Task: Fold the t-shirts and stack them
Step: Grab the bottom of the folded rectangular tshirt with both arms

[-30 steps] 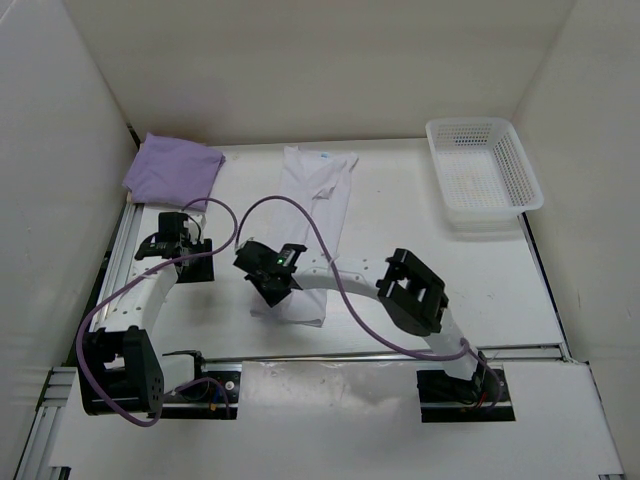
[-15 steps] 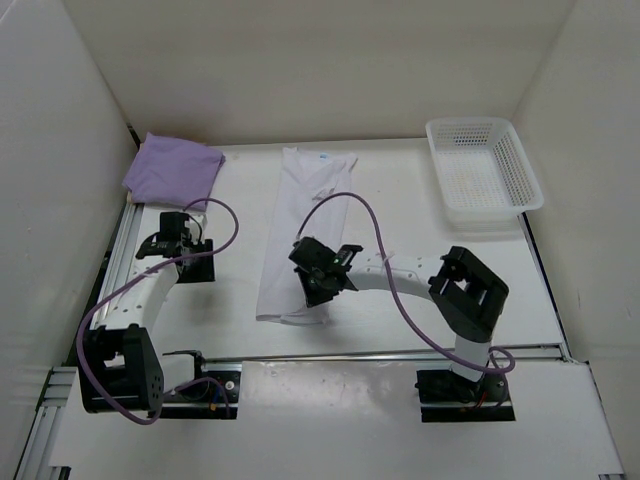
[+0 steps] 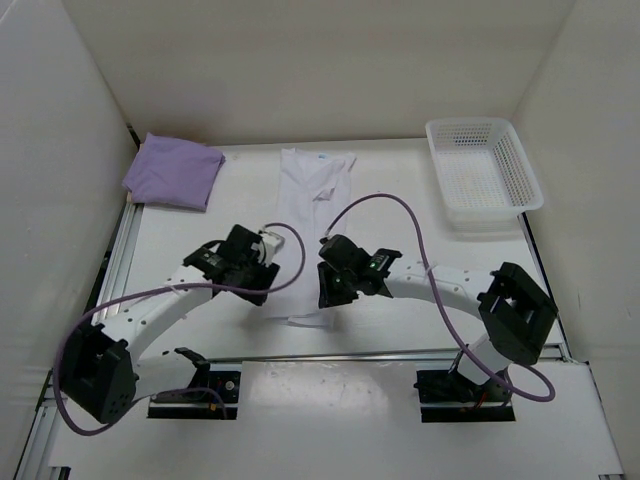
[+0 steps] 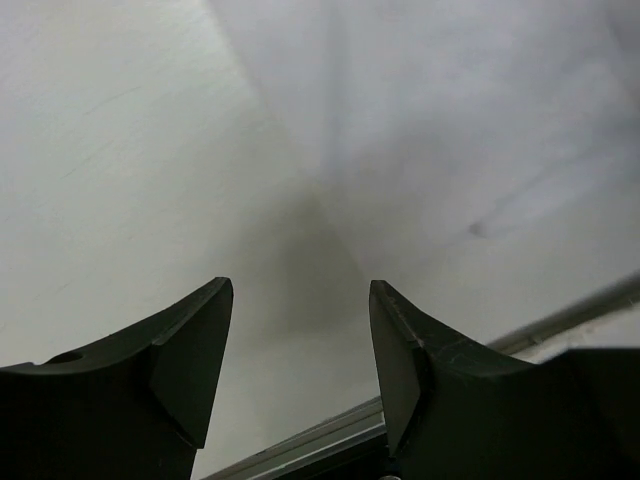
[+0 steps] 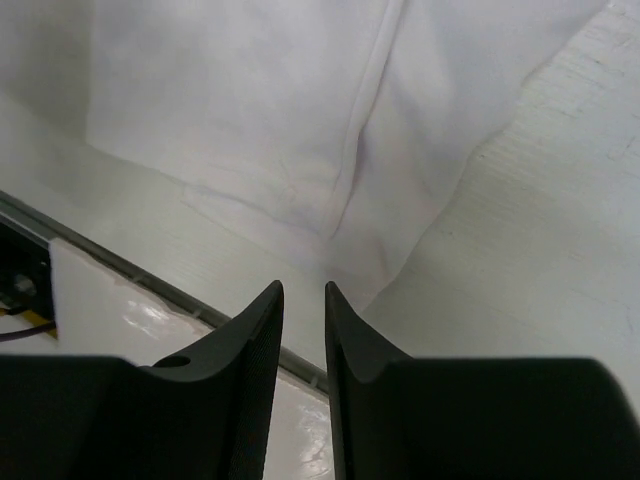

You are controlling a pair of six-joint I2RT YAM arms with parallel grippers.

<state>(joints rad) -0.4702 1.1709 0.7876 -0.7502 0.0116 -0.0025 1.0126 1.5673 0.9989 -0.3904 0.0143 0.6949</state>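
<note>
Top view: your white shirt (image 3: 312, 200) lies lengthwise mid-worktop; purple shirt (image 3: 172, 170) folded, far-left corner; basket (image 3: 483, 175), far-right corner.
Left wrist: your left gripper (image 4: 300, 350) gapes wide, empty.
Right wrist: your right gripper (image 5: 303, 300) has its fingers nearly together, empty, above the white shirt's near edge.
</note>
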